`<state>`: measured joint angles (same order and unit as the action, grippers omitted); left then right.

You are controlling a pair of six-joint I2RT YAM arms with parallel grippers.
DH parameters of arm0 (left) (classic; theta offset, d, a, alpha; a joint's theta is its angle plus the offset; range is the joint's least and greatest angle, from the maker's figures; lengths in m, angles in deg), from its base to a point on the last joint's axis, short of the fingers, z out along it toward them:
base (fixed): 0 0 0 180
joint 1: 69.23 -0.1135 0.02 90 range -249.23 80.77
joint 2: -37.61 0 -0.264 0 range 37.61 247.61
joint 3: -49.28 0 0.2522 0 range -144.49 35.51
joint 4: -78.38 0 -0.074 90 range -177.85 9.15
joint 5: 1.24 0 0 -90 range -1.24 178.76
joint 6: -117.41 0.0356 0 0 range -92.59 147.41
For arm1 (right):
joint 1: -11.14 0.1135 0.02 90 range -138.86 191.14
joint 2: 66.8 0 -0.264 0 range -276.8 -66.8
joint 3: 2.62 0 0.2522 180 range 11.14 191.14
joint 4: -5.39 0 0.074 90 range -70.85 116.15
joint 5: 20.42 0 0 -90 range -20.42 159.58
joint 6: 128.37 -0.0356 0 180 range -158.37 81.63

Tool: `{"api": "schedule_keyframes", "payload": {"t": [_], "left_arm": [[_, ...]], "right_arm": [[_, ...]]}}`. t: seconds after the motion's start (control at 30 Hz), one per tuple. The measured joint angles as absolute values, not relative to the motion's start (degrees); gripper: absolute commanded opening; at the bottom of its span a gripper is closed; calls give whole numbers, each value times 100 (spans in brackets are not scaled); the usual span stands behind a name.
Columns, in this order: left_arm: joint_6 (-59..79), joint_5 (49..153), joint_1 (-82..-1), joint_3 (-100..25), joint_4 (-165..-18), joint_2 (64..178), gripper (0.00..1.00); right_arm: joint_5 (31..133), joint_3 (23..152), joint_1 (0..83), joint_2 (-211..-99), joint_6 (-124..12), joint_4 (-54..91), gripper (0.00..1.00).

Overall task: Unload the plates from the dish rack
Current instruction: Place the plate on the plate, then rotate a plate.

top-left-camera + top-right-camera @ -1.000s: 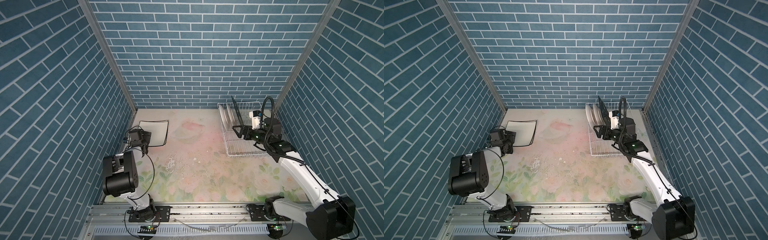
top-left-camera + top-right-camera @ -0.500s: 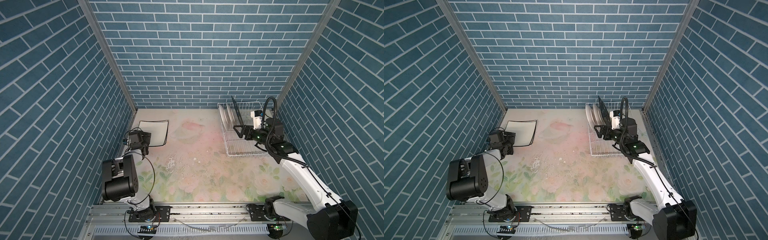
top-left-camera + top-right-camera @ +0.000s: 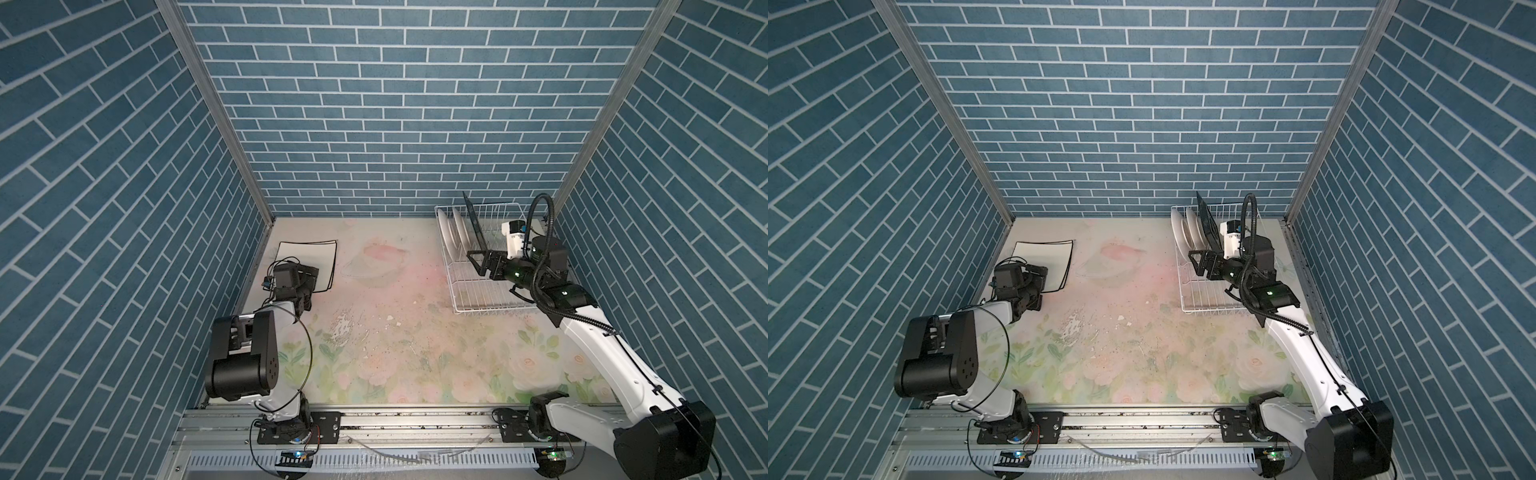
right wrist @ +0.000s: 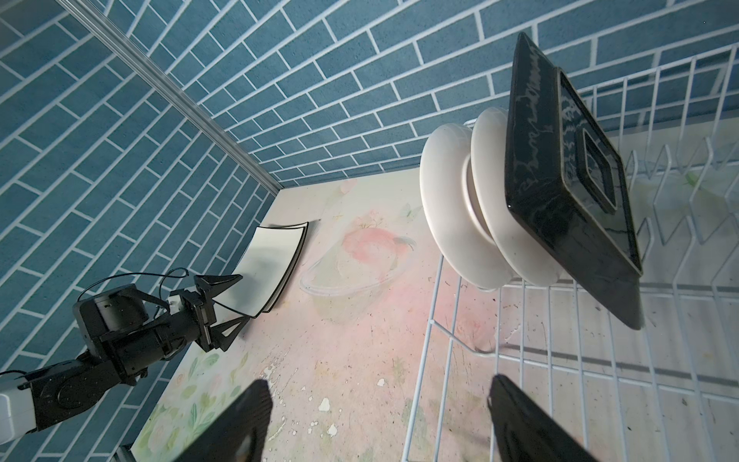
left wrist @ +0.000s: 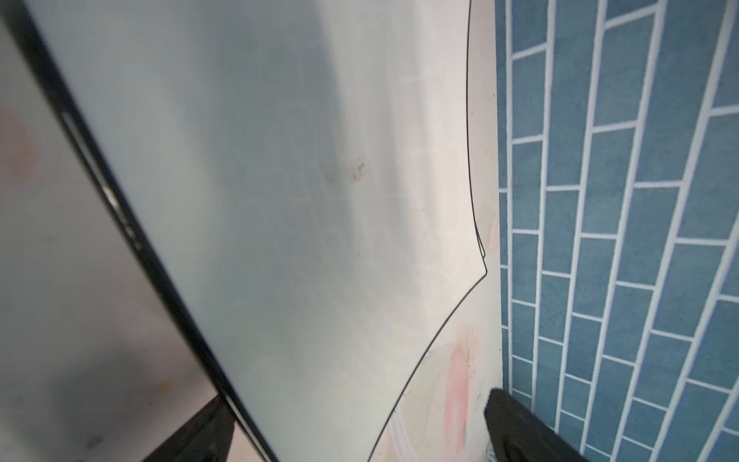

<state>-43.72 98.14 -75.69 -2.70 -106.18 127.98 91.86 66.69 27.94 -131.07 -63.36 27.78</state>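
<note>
White wire forms the dish rack (image 3: 482, 291), a rectangular basket with rows of upright tines and raised sides, at the far right of the surface (image 3: 395, 332). Three plates stand on edge at its far left end, leaning: two round white plates (image 4: 444, 208), glossy and smooth, and one square black plate (image 4: 560, 180) with a shiny glaze and a raised square foot on its back. The rest of the rack's slots hold nothing.

My right gripper (image 3: 473, 262) hovers over the rack just near of the black plate, its jaws spread wide and gripping nothing.

Across at the far left lie two square white plates (image 3: 305, 255), thin black rims with inward-curving sides, stacked flat, one slightly offset from the other. My left gripper (image 4: 236, 298) sits at the stack's near corner, jaws fully apart on either side of it. I cannot tell if they touch.

The surface itself is pale, printed with pink and green flowers, and is scuffed and flecked.
</note>
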Motion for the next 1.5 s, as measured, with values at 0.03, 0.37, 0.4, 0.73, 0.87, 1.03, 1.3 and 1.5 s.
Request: {"api": "schedule_keyframes", "payload": {"t": [0.03, 0.37, 0.4, 0.73, 0.87, 1.03, 1.3, 1.5], "left_arm": [[-4370, 9821, -7517, -270, -10625, 12798, 100], [-4374, 9924, -7316, -283, -10725, 12857, 100], [-4374, 9937, -7307, -286, -10734, 12868, 100], [-4389, 10193, -7226, -474, -10684, 13012, 100], [-4392, 10214, -7193, -491, -10695, 13023, 100], [-4394, 10164, -7193, -491, -10692, 13021, 100], [-4383, 9930, -7182, -358, -10629, 12819, 100], [-4372, 9782, -7185, -106, -10651, 12540, 100]], "right_arm": [[9186, 6669, 2794, -13107, -6336, 2778, 86], [9182, 6669, 2761, -13088, -6222, 2819, 86], [9180, 6669, 2759, -13086, -6205, 2821, 86], [9173, 6669, 2726, -13059, -6194, 2922, 86], [9173, 6669, 2720, -13055, -6194, 2933, 86], [9160, 6671, 2720, -13046, -6187, 3009, 86], [8756, 6992, 2709, -13022, -6026, 3510, 86], [7964, 7556, 2709, -13140, -5730, 4305, 85]]}}
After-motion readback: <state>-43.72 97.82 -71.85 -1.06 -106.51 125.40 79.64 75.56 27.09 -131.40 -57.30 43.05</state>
